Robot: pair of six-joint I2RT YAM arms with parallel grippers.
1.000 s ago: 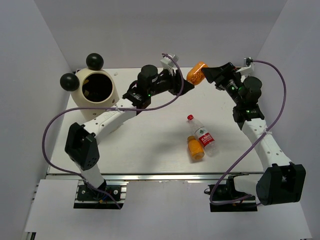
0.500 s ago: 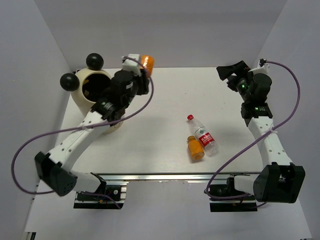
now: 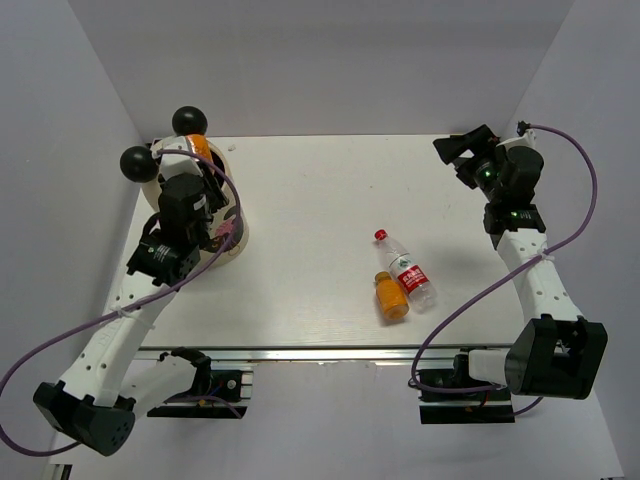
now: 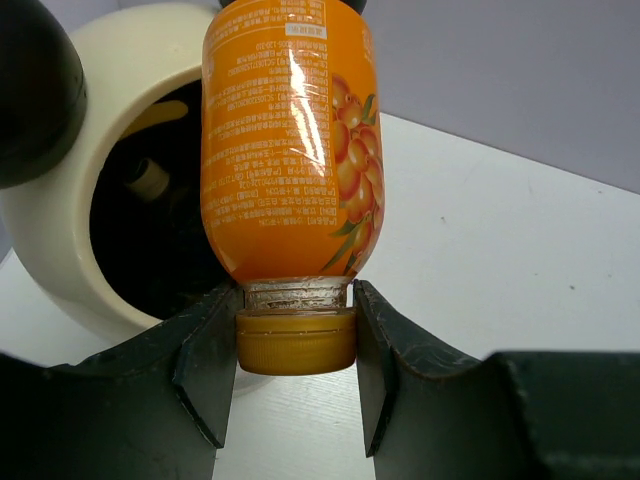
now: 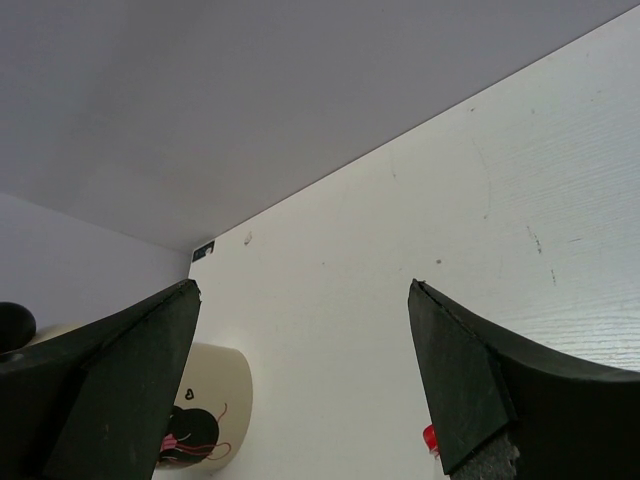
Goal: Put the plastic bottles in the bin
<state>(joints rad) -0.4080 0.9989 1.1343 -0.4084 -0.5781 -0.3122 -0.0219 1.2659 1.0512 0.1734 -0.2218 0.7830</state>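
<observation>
My left gripper (image 3: 200, 152) is shut on the cap of an orange-filled bottle (image 3: 202, 146), held above the cream-white bin (image 3: 238, 238) at the table's left. In the left wrist view the bottle (image 4: 285, 150) stands out past the fingers (image 4: 205, 360), with the bin's dark opening (image 4: 150, 230) just left of it and something pale inside. My right gripper (image 3: 462, 150) is open and empty at the far right, raised above the table (image 5: 305, 380). A clear red-capped bottle (image 3: 405, 268) and a second orange bottle (image 3: 391, 296) lie side by side at mid-table.
The bin's two black ball ears (image 3: 190, 121) (image 3: 138, 163) stick up beside my left gripper. One ear fills the left wrist view's upper left corner (image 4: 30, 90). The bin's pink picture side shows in the right wrist view (image 5: 200, 425). White walls close in the table.
The orange bottle went from between both grippers at the back middle to the left, over the bin, in my left gripper. The right gripper drew back right, empty.
</observation>
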